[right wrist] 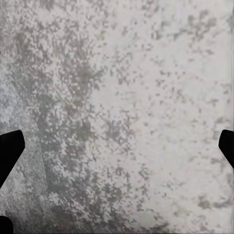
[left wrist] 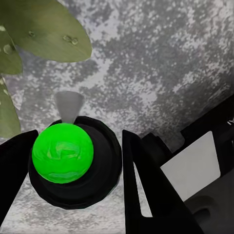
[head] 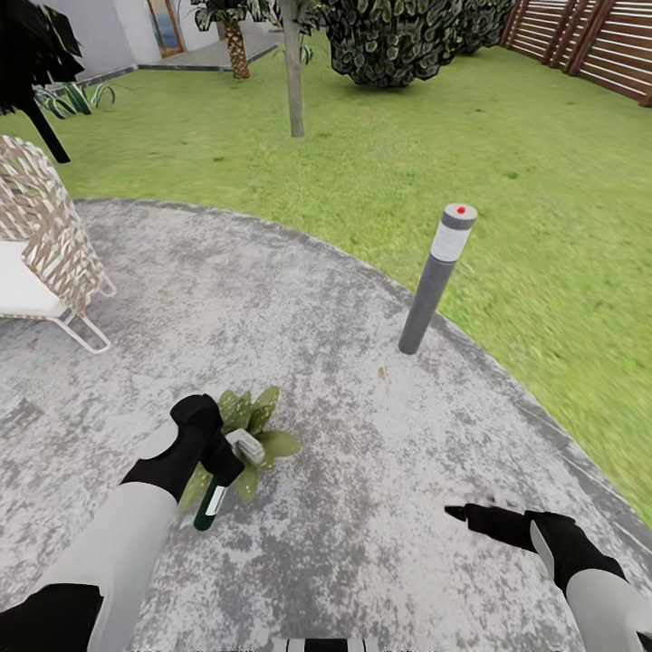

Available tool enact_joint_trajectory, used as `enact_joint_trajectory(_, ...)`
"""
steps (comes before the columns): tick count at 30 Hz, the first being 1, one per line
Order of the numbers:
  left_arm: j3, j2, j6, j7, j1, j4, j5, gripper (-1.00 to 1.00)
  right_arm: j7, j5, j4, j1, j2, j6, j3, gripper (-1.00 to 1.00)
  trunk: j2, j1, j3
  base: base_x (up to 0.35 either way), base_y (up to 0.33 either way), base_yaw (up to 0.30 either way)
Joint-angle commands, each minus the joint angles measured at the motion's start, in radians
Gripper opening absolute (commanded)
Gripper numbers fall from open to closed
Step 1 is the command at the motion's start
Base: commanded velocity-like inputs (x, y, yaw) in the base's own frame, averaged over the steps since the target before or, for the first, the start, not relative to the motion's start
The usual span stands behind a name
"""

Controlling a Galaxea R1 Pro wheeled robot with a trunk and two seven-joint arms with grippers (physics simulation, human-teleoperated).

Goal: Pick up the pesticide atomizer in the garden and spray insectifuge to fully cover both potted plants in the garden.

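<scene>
My left gripper [head: 220, 459] is shut on the pesticide atomizer [head: 210, 505], a slim dark green bottle with a white label. Its grey spray head [head: 246, 445] is right over a potted plant [head: 252, 412], a low rosette of broad green leaves on the round paved patio [head: 317, 299] of the garden. In the left wrist view the atomizer [left wrist: 63, 153] shows end-on as a green round shape between the black fingers [left wrist: 146, 185], with wet leaves [left wrist: 48, 29] beside it. My right gripper [head: 471, 516] hangs open and empty low over the paving; its fingertips [right wrist: 9, 146] stand far apart.
A grey bollard lamp [head: 437, 276] with a red dot stands at the patio's edge, right of the plant. A white wicker chair [head: 41, 244] sits at the left. Lawn [head: 507, 181] lies beyond, with a tree trunk [head: 293, 72], a dark bush [head: 398, 36] and a wooden fence [head: 589, 41].
</scene>
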Motion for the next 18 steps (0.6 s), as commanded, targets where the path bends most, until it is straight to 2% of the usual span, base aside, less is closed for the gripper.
enact_joint_trajectory(1, 0.001, 0.001, 0.01, -0.009, -0.001, -0.001, -0.009, -1.0, 0.007, 0.008, 0.008, 0.0, 0.001, -0.026, -0.008, 1.0, 0.0, 0.0, -0.001, 0.002, 0.0, 0.0)
enact_joint_trajectory(5, 0.002, 0.004, 0.009, -0.009, -0.001, -0.005, -0.009, -1.0, 0.009, 0.008, 0.047, 0.0, 0.001, -0.055, -0.008, 1.0, 0.0, 0.0, -0.002, 0.0, 0.0, 0.0)
enact_joint_trajectory(9, 0.003, 0.004, 0.01, -0.009, -0.001, -0.046, -0.009, -1.0, 0.009, 0.008, 0.052, 0.002, 0.001, -0.058, -0.008, 1.0, 0.0, 0.0, -0.002, 0.027, -0.016, 0.066)
enact_joint_trajectory(18, -0.001, 0.0, 0.009, -0.009, -0.001, -0.05, -0.009, -1.0, 0.009, 0.008, 0.053, 0.002, 0.001, -0.058, -0.009, 1.0, 0.0, 0.0, -0.002, 0.259, -0.163, 0.231)
